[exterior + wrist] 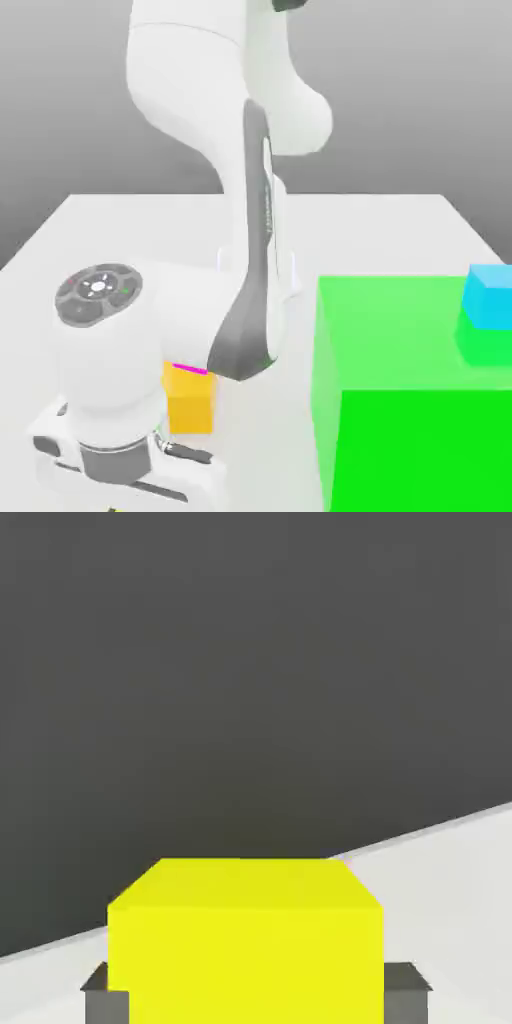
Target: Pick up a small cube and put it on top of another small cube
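white glossy rounded arm (185, 80), dark grey side strip, 1 dark button ring with pale centre, green speck

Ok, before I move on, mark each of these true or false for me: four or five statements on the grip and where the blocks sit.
1. The gripper is closed on the yellow cube. True: the gripper has the yellow cube between its fingers.
2. The cyan cube lies on the white table. False: the cyan cube rests on top of the big green block.
3. The green block is larger than the orange-yellow block. True: it dwarfs the orange-yellow block.
4. The yellow cube is stacked on the cyan cube. False: it is in the gripper, away from the cyan cube.
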`<state>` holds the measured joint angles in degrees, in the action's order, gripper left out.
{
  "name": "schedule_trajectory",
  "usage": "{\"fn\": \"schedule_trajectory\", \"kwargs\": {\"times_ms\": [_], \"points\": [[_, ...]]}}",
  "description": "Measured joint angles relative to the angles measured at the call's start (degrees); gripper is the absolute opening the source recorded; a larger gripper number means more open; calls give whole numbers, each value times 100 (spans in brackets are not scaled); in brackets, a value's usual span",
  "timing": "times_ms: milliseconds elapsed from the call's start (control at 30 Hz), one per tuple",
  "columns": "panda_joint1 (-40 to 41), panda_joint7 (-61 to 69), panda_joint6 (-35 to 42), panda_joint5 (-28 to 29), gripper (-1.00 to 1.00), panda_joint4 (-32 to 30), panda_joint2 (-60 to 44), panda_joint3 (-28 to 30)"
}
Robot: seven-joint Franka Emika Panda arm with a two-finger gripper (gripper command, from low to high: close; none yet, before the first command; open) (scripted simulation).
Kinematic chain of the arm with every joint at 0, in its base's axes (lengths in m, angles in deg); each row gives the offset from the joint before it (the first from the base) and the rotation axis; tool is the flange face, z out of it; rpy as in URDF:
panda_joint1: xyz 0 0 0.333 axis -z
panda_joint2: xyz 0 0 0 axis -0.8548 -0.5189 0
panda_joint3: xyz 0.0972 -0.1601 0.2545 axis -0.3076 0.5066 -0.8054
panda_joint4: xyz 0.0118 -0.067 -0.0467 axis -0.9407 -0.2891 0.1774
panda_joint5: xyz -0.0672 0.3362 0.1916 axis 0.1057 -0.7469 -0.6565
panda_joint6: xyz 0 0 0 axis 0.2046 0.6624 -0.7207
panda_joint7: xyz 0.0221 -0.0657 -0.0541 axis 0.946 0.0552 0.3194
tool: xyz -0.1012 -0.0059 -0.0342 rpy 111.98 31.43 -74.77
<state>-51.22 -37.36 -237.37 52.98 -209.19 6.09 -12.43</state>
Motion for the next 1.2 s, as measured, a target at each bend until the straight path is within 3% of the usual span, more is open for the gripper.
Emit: {"fn": "schedule_trajectory", "kwargs": {"times_ms": [233, 667, 1067, 1200], "points": [[-87, -133, 600, 122, -100, -250, 845, 121], [-61, -1233, 1328, 392, -100, -2203, 3544, 224], [437, -2392, 1973, 806, -100, -4038, 6036, -128], [506, -2502, 1359, 843, -100, -4353, 5732, -169]]}}
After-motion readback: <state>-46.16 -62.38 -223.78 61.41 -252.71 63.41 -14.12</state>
